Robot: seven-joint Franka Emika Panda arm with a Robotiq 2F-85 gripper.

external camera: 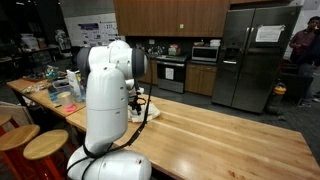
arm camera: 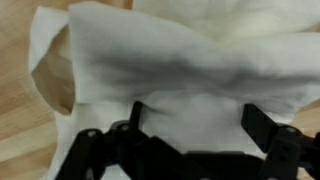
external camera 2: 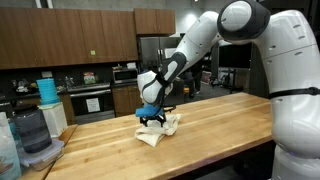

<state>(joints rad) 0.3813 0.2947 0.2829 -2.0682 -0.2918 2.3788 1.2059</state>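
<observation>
At the left end of the wooden table stands a blue container. Near the table's middle lies a crumpled white cloth, with the gripper lowered onto it. In the wrist view the jaws stand wide apart and the cloth fills the space between them. The white arm rises at the right.

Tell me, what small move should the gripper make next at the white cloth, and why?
Probably close the gripper on the white cloth. In the wrist view its fingers stand apart with a fold of cloth between them, and in an exterior view the gripper is down at the crumpled cloth on the wooden table. Whether they already touch it is unclear.
</observation>
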